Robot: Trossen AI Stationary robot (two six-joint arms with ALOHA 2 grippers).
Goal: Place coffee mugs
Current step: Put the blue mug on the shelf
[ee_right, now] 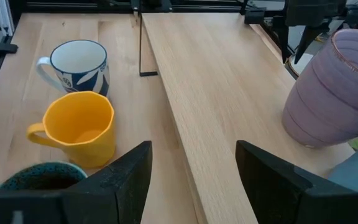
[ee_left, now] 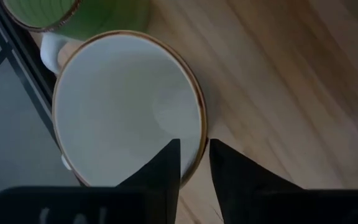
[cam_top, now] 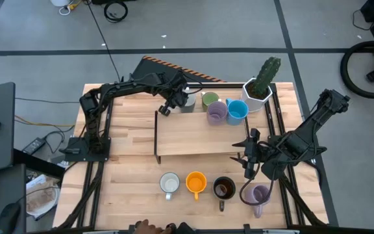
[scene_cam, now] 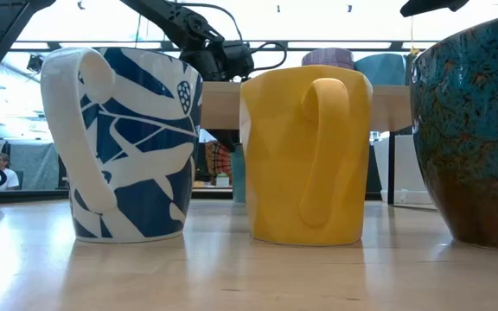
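Left end effector (ee_left: 194, 163) straddles the white mug's (ee_left: 126, 106) rim beside the green mug (ee_left: 73, 12)

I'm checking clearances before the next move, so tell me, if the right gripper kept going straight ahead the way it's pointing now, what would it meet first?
Probably the wooden shelf: the right gripper, fingers open, points along its bare top. The lavender mug sits off to one side, the orange mug to the other. Depth is unclear.

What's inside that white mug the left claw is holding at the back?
Nothing visible: the left wrist view shows a bare white inside of the white mug. The left gripper pinches its rim, one finger covering a small patch inside. A green mug stands beside it.
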